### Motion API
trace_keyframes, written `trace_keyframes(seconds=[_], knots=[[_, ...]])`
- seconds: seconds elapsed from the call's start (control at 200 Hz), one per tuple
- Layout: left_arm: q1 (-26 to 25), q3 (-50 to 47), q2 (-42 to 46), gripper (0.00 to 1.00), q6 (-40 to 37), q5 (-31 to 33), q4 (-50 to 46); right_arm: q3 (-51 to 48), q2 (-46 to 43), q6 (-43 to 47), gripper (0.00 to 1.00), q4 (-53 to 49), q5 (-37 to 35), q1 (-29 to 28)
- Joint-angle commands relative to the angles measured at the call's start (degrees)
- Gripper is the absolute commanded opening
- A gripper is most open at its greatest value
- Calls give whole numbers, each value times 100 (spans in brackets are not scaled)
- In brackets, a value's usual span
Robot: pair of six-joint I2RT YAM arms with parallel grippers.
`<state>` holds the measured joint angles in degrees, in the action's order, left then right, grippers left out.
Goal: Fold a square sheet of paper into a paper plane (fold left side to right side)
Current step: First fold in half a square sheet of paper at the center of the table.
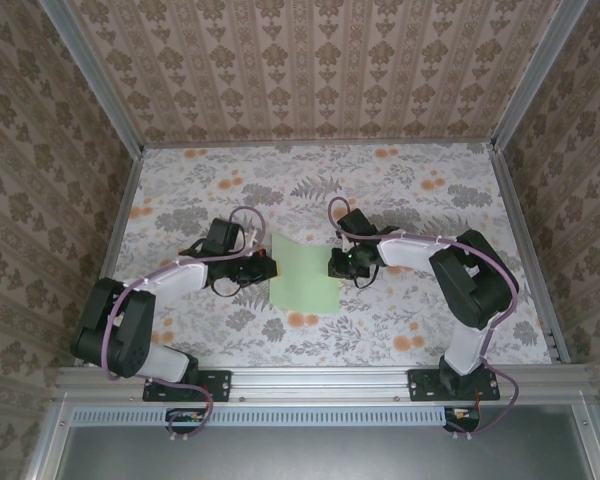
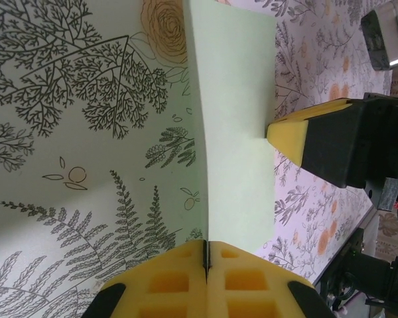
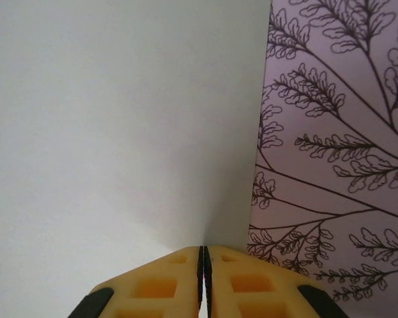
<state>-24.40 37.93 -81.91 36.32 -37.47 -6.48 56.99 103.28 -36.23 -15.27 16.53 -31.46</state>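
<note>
My left gripper (image 2: 207,246) pinched shut on the left edge of the paper (image 1: 305,282), my right gripper (image 3: 203,252) clamped on its right edge

A rectangular table (image 1: 180,190) seen from above, its whole top covered in a white print of grey fern leaves and small orange flowers, with a pale metal rail along each edge. One thing lies on it: a sheet of pale-green paper (image 1: 305,280), near the middle and a little towards the near edge. The sheet looks roughly rectangular, its far edge uneven. In the left wrist view the paper's left edge curves up off the table while the rest lies flat. In the right wrist view its right edge runs straight against the fern print.
</note>
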Motion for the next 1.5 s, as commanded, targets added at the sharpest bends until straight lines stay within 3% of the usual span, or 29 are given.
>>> trace_keyframes(seconds=[0.0, 0.255, 0.465, 0.775, 0.975, 1.22, 1.495], knots=[[-71, 221, -96, 11, -116, -81, -90, 67, 156, -7, 13, -323, -192, -49], [-135, 368, -131, 36, 10, -277, 88, -87, 157, 19, 13, -348, -229, -62], [-522, 467, -305, 51, 219, -373, 451, -107, 123, -19, 13, -308, -231, -62], [-835, 679, -779, 61, 397, -378, 831, -191, 4, -41, 13, -187, -221, -62], [-929, 775, -985, 57, 408, -323, 889, -234, -259, -43, 14, 43, -141, -53], [-983, 781, -1041, 42, 345, -197, 761, -252, -810, -145, 19, 206, -24, 49], [-1022, 837, -1048, 19, 276, -102, 611, -351, -1086, -337, 43, 854, 866, 114]])
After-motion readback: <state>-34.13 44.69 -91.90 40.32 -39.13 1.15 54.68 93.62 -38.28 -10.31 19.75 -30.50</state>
